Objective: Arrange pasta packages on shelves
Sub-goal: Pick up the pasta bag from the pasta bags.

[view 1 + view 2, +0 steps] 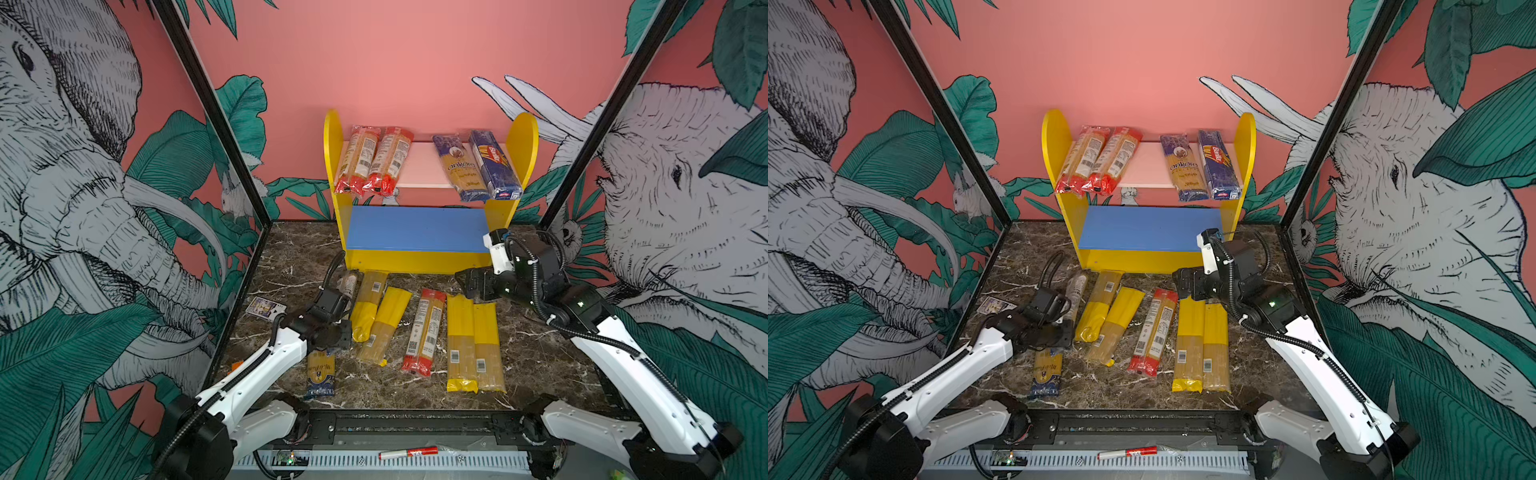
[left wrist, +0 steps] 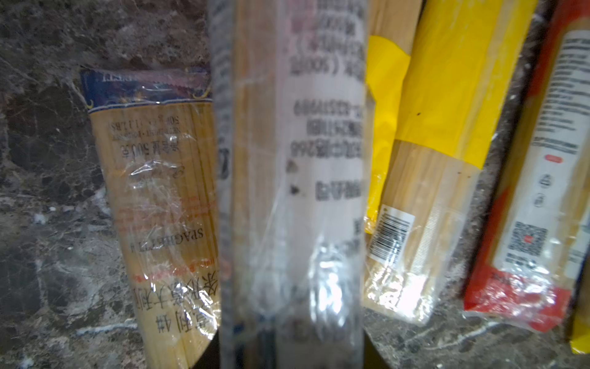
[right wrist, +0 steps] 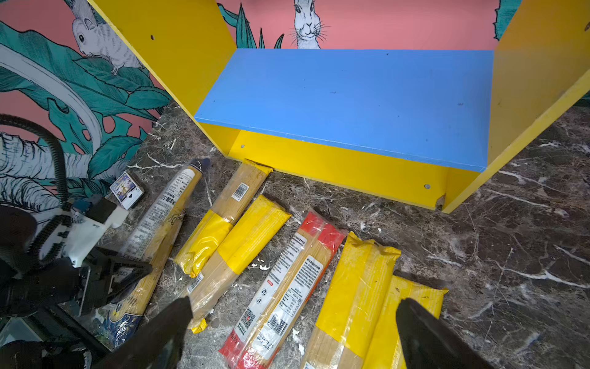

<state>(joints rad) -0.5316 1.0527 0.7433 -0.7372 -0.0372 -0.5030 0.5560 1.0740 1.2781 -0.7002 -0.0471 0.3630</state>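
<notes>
In front of the shelves [image 1: 415,259], the left jaws are clenched on a clear pack [image 2: 287,191] with white label, close to a blue-ended pack [image 1: 321,374] on the desk [image 1: 540,353]. Five more packs [image 1: 424,332] lie flat before the shelves, and the right jaws hang released at its right front corner. Four packs [image 1: 361,160] rest on its upper board [image 1: 419,164].

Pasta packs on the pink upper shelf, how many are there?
4. Two red-ended packs side by side at its left end; a purple Ankara bag and a blue Barilla box at its right. None looks hidden.
</notes>
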